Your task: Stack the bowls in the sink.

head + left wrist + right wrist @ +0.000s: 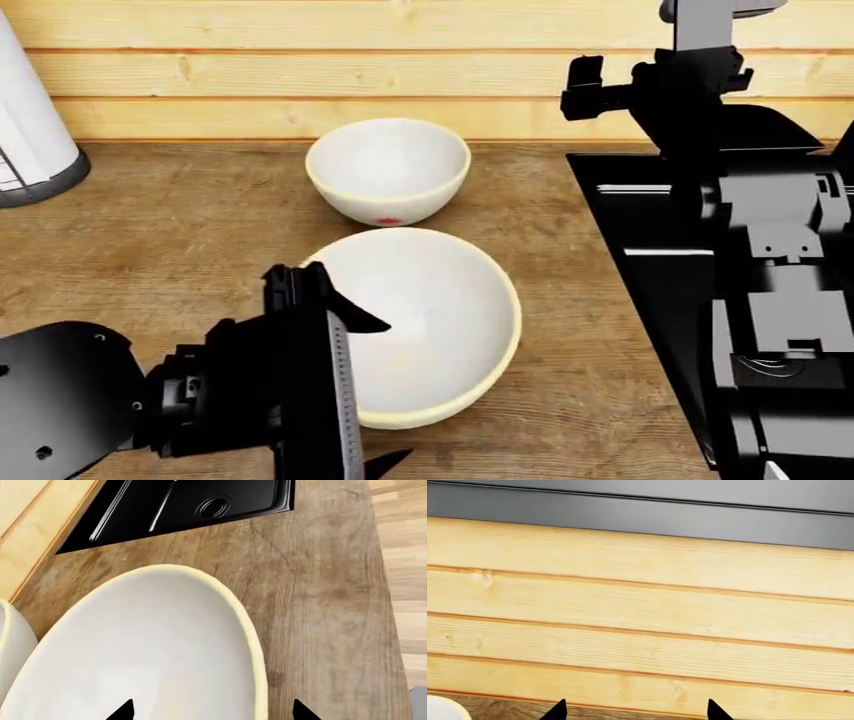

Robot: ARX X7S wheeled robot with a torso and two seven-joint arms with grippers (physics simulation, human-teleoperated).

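**A:** Which step is this? The left tool (360, 400) is parked at the near rim of the large glossy cream-white bowl with the yellowish rim (427, 310), fingers spread, nothing pinched yet.

**B:** Looks like the first pickup. That rim likely needs to be straddled and squeezed next.

**A:** Count?

**B:** Two bowls are counted, both on the wooden desk (174, 250). The smaller white bowl with the red mark (387, 170) sits behind. One black rectangular sink (641, 250) at right. The right tool (635, 715) is raised toward the wall, tips apart.

Both arms glossy black, blocky housings w/ small round screws.
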